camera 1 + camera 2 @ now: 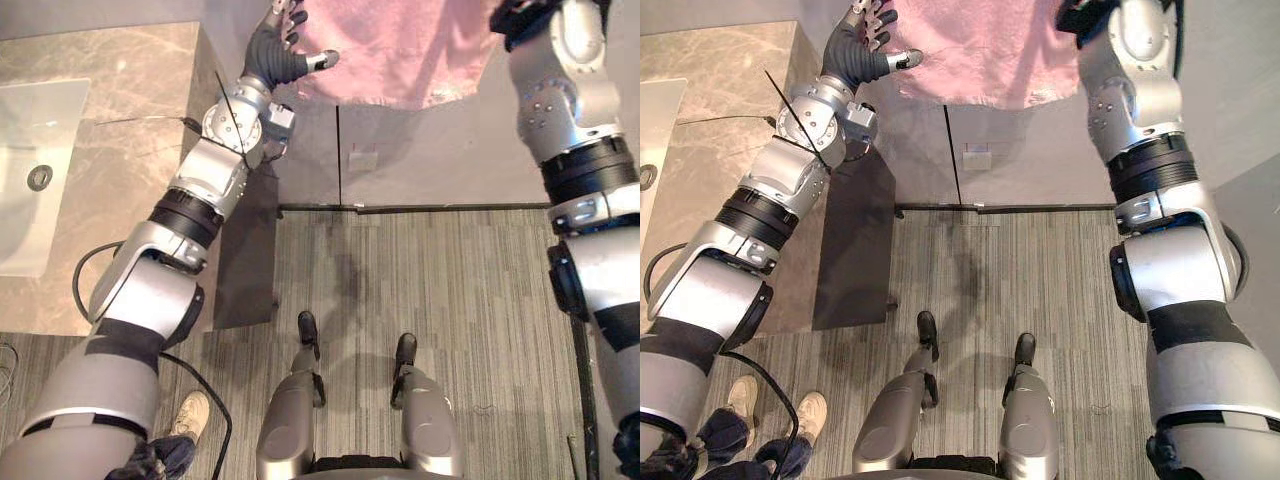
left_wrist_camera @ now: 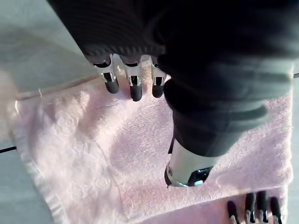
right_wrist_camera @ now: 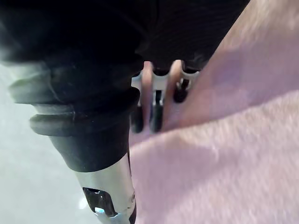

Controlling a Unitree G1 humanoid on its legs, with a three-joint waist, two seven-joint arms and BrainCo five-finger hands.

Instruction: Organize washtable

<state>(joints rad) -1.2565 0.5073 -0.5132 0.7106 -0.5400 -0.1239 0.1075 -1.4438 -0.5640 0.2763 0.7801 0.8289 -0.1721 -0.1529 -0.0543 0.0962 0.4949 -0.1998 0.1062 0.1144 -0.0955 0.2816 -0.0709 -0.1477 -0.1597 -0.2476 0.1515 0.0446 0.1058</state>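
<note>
One pale pink terry towel (image 1: 380,50): right hand (image 3: 156,109) is open at its edge; left hand (image 1: 275,55) touches it, grip unclear, so that corner may drop.

Grey striped carpet (image 1: 450,290) on the floor, grey wall panels (image 1: 430,160) with a vertical seam, small label (image 1: 977,155) on the wall, dark baseboard (image 1: 450,208), a person's pale shoes (image 1: 808,412) at the carpet's lower left.
</note>
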